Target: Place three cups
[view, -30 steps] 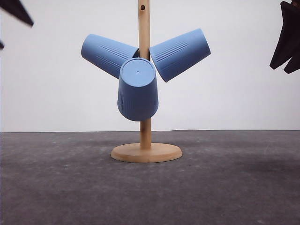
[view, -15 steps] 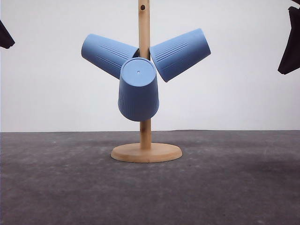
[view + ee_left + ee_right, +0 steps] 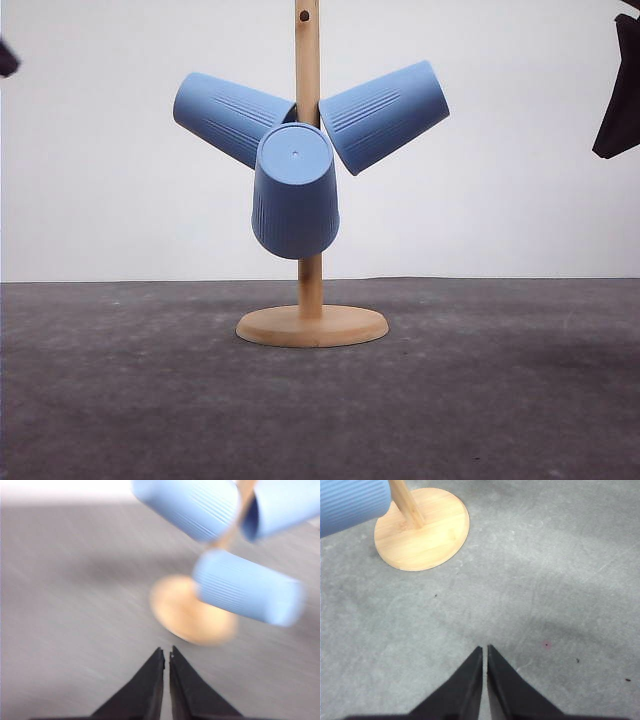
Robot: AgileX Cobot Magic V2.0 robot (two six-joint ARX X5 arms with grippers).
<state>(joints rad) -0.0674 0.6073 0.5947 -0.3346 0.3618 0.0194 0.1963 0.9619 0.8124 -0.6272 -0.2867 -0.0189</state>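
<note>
On the wooden stand (image 3: 309, 180) at the middle of the counter (image 3: 500, 400), all 3 cups hang mouth-inward on its pegs: the left cup (image 3: 230, 115) slants up and outward, the right cup (image 3: 385, 113) mirrors it, and the front cup (image 3: 294, 190) points its flat base toward the camera. Judging by this, the placing looks complete, with no cup left on the dark surface. The left hand (image 3: 166, 655) has its fingers pressed together, holding nothing, and the blur in its wrist view suggests motion; the right hand (image 3: 485, 651) is likewise pinched closed and empty, above bare counter beside the round base (image 3: 422, 527). The main risk I see is a bump: a dark arm part sits at each upper edge of the front view, and a careless sweep past the stand could knock a cup off its peg or tip the whole stand, which rests on a fairly small disc. The front cup seems the most exposed, hanging lowest and nearest. Nothing else lies around the stand, so no obstacle blocks a clean path away from it.
</note>
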